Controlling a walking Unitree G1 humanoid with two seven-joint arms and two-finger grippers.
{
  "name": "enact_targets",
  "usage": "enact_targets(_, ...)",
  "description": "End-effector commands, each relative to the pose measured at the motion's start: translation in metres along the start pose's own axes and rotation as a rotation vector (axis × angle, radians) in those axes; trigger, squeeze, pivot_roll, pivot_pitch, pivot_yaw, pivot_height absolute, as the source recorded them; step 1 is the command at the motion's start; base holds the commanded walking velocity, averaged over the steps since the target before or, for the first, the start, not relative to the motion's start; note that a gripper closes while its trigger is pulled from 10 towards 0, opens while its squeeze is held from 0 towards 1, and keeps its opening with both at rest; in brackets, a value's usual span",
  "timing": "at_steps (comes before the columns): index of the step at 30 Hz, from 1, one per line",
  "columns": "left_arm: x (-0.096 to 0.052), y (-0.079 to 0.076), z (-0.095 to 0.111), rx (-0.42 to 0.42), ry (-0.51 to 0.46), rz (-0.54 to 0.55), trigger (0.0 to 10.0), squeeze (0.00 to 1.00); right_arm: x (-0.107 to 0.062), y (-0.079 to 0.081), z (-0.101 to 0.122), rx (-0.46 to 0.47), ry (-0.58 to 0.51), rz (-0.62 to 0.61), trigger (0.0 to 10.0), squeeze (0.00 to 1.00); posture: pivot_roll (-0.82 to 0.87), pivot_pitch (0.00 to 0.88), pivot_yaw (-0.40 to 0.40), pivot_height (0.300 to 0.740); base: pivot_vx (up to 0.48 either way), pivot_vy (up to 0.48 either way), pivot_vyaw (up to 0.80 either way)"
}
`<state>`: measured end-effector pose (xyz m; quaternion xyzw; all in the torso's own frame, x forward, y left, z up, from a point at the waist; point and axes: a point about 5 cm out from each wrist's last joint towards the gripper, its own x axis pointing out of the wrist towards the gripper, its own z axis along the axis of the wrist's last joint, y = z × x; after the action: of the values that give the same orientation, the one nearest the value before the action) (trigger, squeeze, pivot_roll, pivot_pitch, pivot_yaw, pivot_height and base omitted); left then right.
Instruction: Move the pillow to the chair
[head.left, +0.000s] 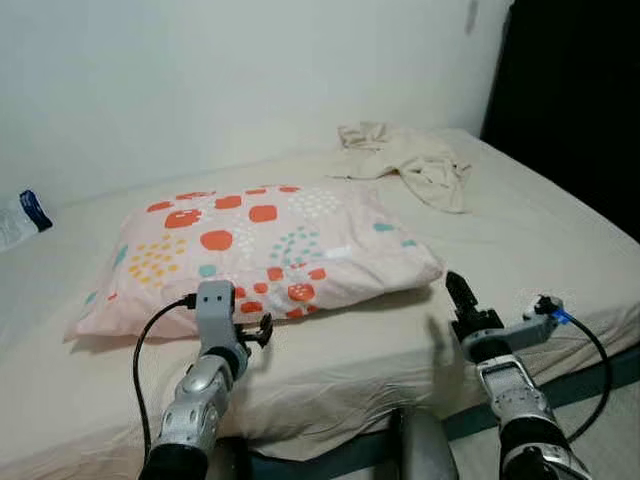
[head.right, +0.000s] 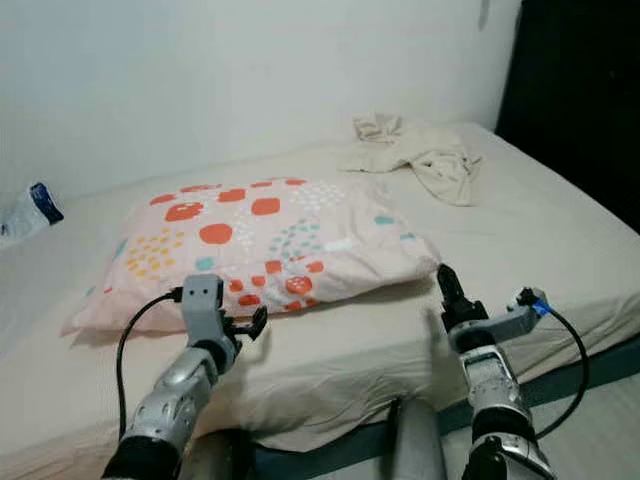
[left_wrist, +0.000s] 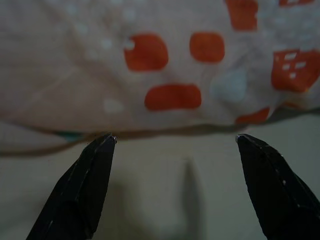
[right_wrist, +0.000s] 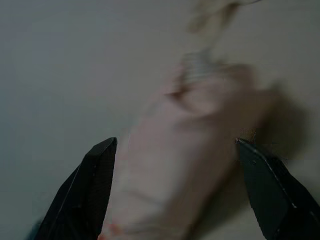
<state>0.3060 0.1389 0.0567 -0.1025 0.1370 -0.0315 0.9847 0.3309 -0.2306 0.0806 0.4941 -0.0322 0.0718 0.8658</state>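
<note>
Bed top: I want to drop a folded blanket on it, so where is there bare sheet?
Bare sheet runs along the near edge of the bed, in front of the pillow, and across the right side below the crumpled cloth. The left hand and right hand crowd that near edge; a plastic bottle lies far left.

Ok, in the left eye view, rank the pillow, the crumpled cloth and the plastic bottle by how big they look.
1. The pillow, by far the largest.
2. The crumpled cloth, though it lies farther back on the bed, so it may look smaller than it is.
3. The plastic bottle, cut off by the picture's edge, so its full size is unsure.
</note>
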Motion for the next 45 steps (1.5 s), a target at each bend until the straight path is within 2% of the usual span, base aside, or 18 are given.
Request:
enact_targets(1,-0.004,0.010,-0.001,0.015,0.016,0.019,10.0,0.00,0.009,0.012,-0.006,0.015,0.025,0.078,10.0,0.00,-0.02,0.128,0.100,0.525,0.000,0.000,0.00)
enact_targets(5,-0.010,0.014,-0.002,0.018,0.021,0.028,10.0,0.00,0.016,0.013,-0.002,0.017,0.002,0.030,10.0,0.00,0.00,0.153,0.101,0.525,0.000,0.000,0.00)
enact_targets(15,-0.026,0.014,-0.001,0.024,0.032,0.024,10.0,0.00,0.021,0.008,0.018,0.070,-0.096,-0.072,10.0,0.00,0.04,0.205,0.110,0.525,0.000,0.000,0.00)
enact_targets(22,-0.043,0.018,-0.002,0.037,0.044,0.030,10.0,0.00,0.027,0.014,0.007,0.070,-0.047,-0.057,10.0,0.00,0.07,0.244,0.108,0.525,0.000,0.000,0.00)
enact_targets(26,-0.047,0.018,0.000,0.038,0.045,0.031,10.0,0.00,0.028,0.014,0.006,0.076,-0.044,-0.054,10.0,0.00,0.08,0.256,0.109,0.525,0.000,0.000,0.00)
enact_targets(34,-0.064,0.014,0.003,0.042,0.054,0.025,10.0,0.00,0.030,0.013,0.015,0.118,-0.099,-0.087,10.0,0.00,0.12,0.294,0.119,0.525,0.000,0.000,0.00)
enact_targets(36,-0.071,0.013,0.005,0.038,0.059,0.022,10.0,0.00,0.036,0.022,0.014,0.140,-0.097,-0.038,10.0,0.00,0.14,0.319,0.116,0.525,0.000,0.000,0.00)
enact_targets(38,-0.072,0.012,0.005,0.036,0.060,0.022,10.0,0.00,0.038,0.024,0.012,0.142,-0.087,-0.016,10.0,0.00,0.14,0.319,0.116,0.525,0.000,0.000,0.00)
enact_targets(45,-0.083,0.003,0.010,-0.002,0.056,0.007,10.0,0.00,0.053,0.051,-0.005,0.122,-0.002,0.137,10.0,0.00,0.15,0.366,0.107,0.525,0.000,0.000,0.00)
